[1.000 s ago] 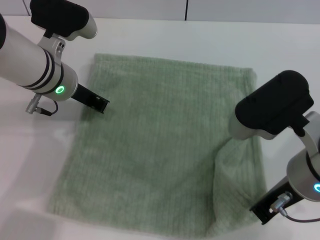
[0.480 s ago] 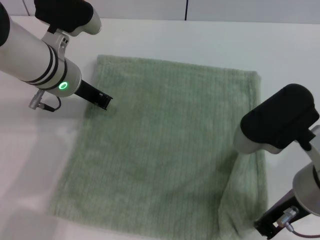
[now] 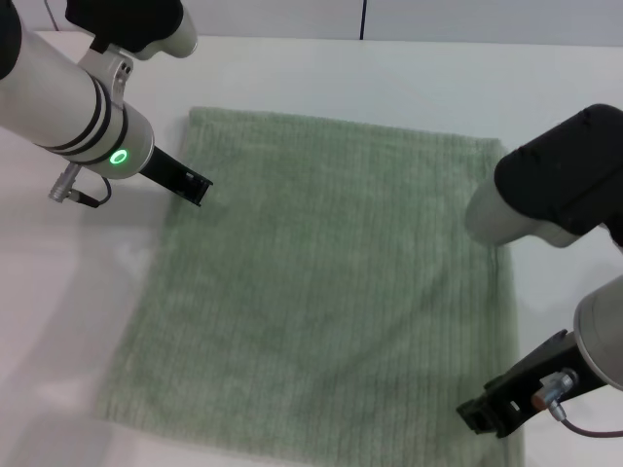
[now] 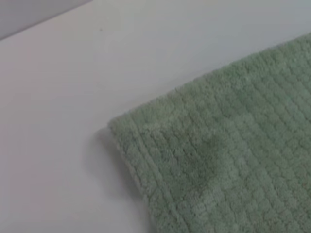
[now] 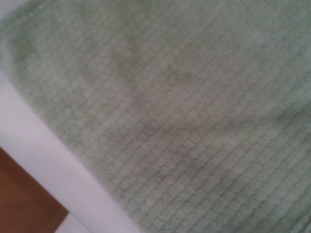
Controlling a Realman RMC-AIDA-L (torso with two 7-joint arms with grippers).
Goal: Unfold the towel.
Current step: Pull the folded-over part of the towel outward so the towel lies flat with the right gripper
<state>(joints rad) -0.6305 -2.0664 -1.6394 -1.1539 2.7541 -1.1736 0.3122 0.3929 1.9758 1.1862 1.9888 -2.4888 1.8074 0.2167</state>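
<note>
The pale sage-green towel [image 3: 321, 282] lies spread flat as one large square on the white table [image 3: 389, 68]. My left gripper [image 3: 195, 187] hangs over the towel's left edge, near its far left corner. The left wrist view shows that corner [image 4: 160, 145] lying flat with its hem. My right gripper [image 3: 484, 416] is over the towel's near right corner. The right wrist view is filled with ribbed towel [image 5: 184, 111] close to the table's edge.
The table's front edge [image 5: 43, 160] runs just past the towel's near right corner, with brown floor [image 5: 24, 204] beyond it. Bare table lies left of the towel [image 3: 68, 292] and behind it. A wall stands at the far edge.
The raised fold on the towel's right side has dropped and that side now lies flat. My right arm has moved slightly up and inward. My left gripper has hardly moved.
</note>
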